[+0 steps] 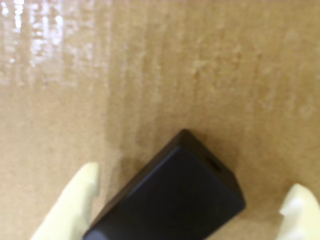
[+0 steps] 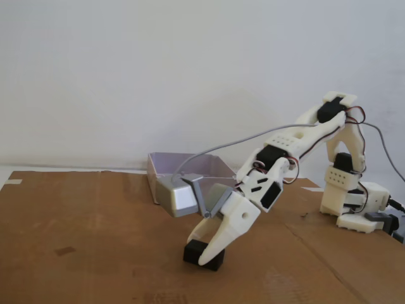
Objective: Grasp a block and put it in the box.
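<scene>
- Your claw (image 1: 192, 210) is down at the counter (image 2: 95, 234), jaws parted, one pale finger (image 1: 70, 205) on each side of the block (image 1: 175, 195).
- In the wrist view, gaps show between the block and both fingers; no grip is made.
- The block (image 2: 204, 254) lies flat on the brown cardboard surface, skewed to the jaws.
- The box (image 2: 166, 170) stands behind the arm near the wall, well apart from the block.
- A grey camera cube (image 2: 176, 196) rides beside the claw.

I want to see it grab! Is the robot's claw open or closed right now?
Open. In the wrist view the end effector has its two pale fingertips spread either side of the block, with cardboard showing beside it.
</scene>
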